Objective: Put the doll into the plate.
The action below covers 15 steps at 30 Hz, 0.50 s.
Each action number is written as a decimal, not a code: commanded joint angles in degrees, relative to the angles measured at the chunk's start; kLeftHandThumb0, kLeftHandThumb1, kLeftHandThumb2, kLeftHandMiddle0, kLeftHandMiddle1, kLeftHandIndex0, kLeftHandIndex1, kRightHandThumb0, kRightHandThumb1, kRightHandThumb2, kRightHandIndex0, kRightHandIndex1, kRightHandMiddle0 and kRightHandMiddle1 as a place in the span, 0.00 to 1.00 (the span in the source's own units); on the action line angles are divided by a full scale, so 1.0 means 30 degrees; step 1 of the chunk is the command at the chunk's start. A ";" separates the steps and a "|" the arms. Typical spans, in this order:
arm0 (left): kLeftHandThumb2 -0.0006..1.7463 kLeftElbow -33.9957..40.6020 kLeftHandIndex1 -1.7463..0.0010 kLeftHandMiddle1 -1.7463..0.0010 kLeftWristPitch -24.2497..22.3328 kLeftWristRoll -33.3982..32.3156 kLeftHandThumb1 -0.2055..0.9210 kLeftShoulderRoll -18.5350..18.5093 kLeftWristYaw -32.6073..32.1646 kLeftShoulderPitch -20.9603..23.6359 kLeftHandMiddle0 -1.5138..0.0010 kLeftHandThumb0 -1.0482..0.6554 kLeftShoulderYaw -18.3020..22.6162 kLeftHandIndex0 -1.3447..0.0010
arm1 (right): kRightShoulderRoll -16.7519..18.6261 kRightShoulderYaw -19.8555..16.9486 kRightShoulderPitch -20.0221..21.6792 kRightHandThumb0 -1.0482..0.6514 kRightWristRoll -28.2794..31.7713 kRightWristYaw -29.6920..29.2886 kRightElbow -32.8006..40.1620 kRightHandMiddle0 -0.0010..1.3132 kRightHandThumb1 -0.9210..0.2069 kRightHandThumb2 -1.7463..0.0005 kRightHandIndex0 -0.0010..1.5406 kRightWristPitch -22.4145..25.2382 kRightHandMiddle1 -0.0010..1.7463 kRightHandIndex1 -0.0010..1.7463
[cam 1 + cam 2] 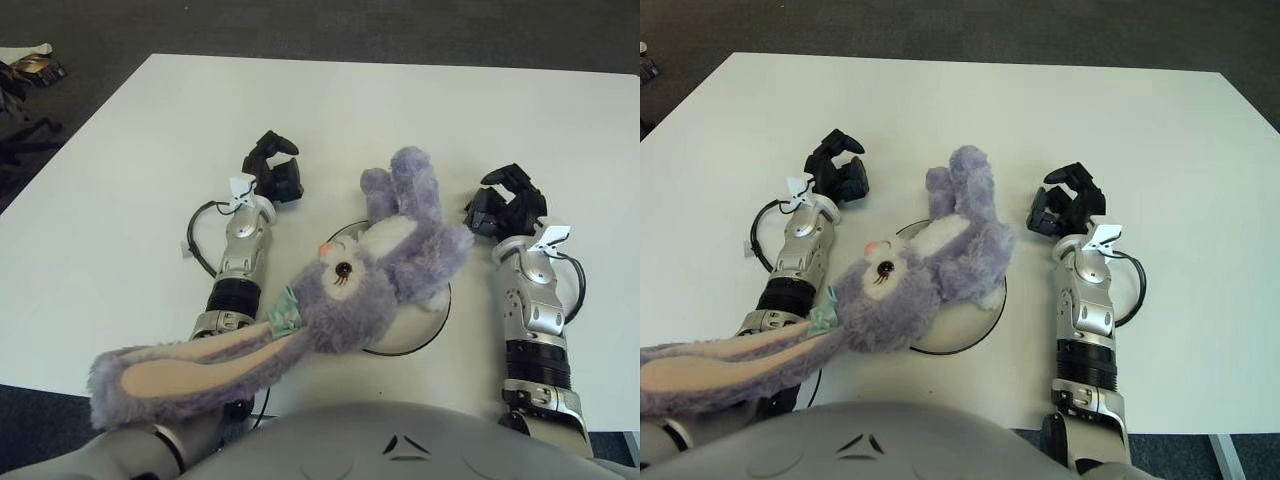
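A purple plush rabbit doll (390,255) lies across the white round plate (420,325), its head hanging over the plate's left rim. One long ear (200,370) stretches toward the table's near left edge over my left forearm. My left hand (272,170) is to the left of the doll, apart from it, fingers relaxed and empty. To the right of the plate, my right hand (508,205) has curled fingers and holds nothing.
The white table (400,110) extends far beyond the plate. Dark floor surrounds it, with some objects (25,70) on the floor at the far left. Cables loop beside both forearms.
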State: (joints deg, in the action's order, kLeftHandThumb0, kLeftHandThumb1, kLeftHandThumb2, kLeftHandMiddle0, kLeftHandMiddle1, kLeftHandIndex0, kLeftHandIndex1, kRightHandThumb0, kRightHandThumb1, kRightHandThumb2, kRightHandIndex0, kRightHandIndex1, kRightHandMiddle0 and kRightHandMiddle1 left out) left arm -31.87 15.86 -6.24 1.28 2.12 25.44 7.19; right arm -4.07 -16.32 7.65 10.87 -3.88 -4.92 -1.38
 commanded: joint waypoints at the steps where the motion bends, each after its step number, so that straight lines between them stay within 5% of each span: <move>1: 0.77 -0.0316 0.00 0.00 -0.0294 -0.0093 0.44 -0.0098 0.0029 0.0112 0.20 0.34 0.0061 0.53 | 0.0594 -0.0309 -0.0195 0.61 0.0441 -0.0077 -0.1205 0.56 0.88 0.01 0.58 -0.0610 0.93 1.00; 15: 0.77 -0.0236 0.00 0.00 -0.0485 -0.0154 0.45 -0.0035 0.0061 0.0096 0.20 0.34 0.0053 0.54 | 0.1061 -0.0666 0.0414 0.61 0.0133 -0.1084 -0.3088 0.58 0.90 0.01 0.58 -0.3417 0.92 1.00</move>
State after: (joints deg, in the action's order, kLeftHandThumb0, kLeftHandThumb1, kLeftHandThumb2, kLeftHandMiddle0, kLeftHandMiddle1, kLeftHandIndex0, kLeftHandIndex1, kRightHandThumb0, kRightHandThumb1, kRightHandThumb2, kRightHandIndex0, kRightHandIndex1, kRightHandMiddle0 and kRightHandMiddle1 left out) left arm -31.94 15.66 -6.48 1.24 2.19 25.50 7.41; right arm -3.21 -18.01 10.07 11.25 -6.18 -11.05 -9.20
